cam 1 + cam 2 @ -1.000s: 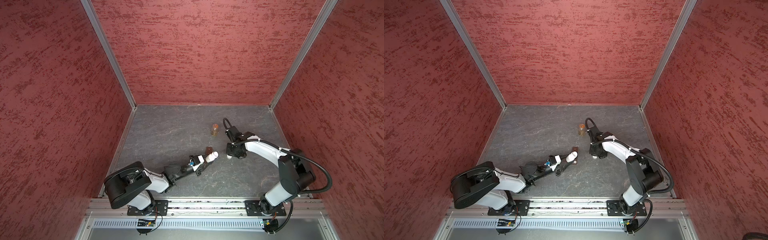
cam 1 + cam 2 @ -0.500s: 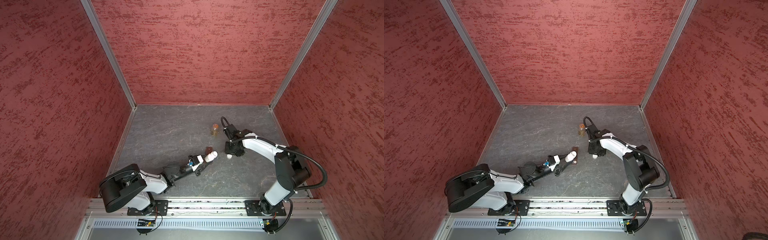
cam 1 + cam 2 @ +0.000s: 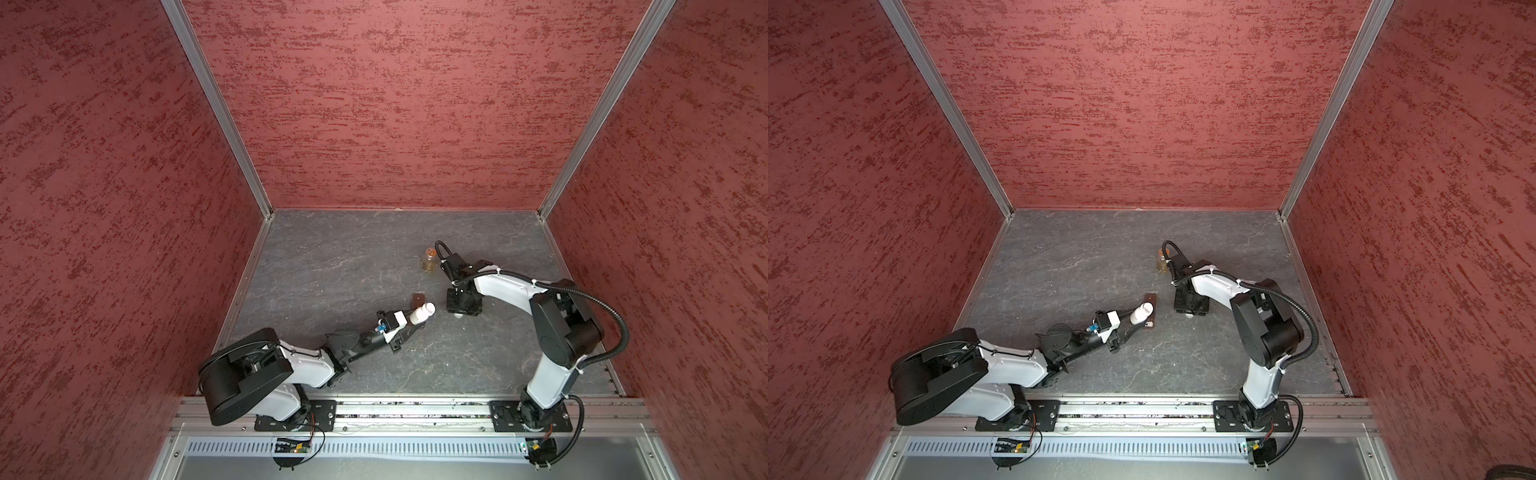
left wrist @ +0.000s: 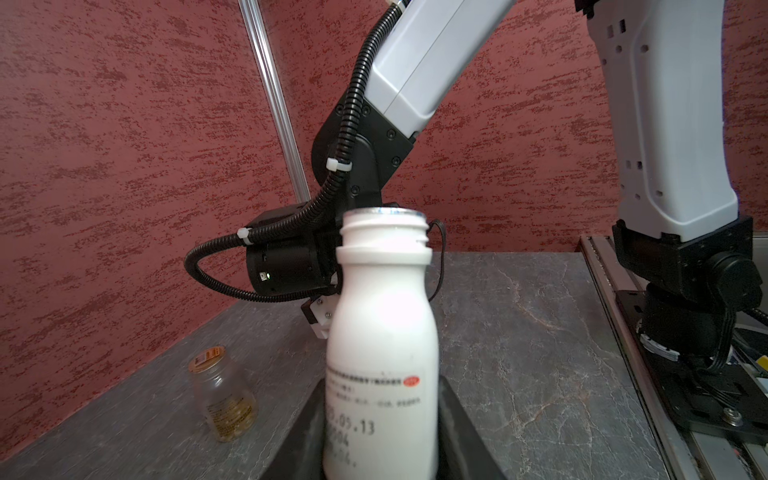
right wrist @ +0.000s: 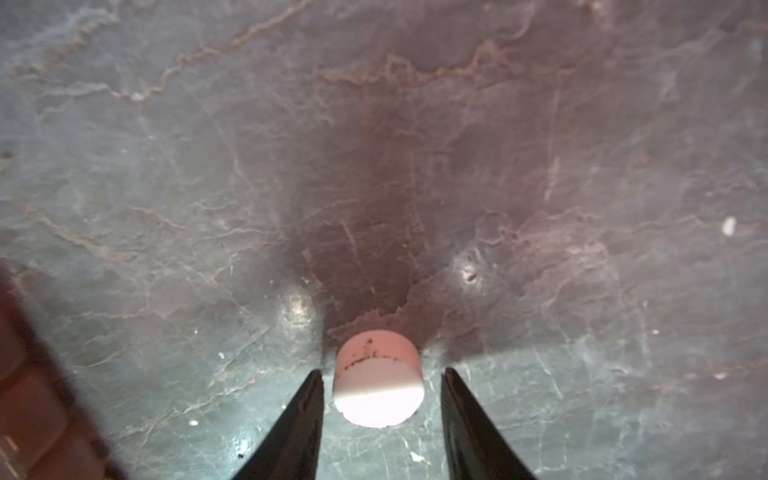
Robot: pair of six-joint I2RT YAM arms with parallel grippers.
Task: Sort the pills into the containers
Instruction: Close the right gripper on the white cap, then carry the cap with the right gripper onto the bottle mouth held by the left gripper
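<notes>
One wide grey veined stone table (image 3: 332, 266), and over it the white-and-black left arm (image 3: 307, 365) and right arm (image 3: 503, 289), both stretched low! Next, the narrow dark-brown box of small square compartments (image 3: 1150, 300): flat on the table between the two claws, its middle hidden under the small white plastic bottle (image 3: 422, 312), one end poking out behind, the near end showing small white marks. Right wrist view catches it as blurred reddish-brown squares at the frame's edge. Left claw (image 4: 384, 399) is clamped on that bottle, black fingers (image 4: 297, 440) either side of the printed label, cap off, silvery rim bare, held upright with its mouth up. Farther back, upright beside the right arm's wrist, the clear amber bottle with an orange cap (image 3: 429, 259), yellowish contents at the bottom. Smallest: the white bottle's thick round screw cap on the table, dark specks on top. Right claw (image 5: 382, 371) straddles it, spread apart, a gap each side, touching nothing.
</notes>
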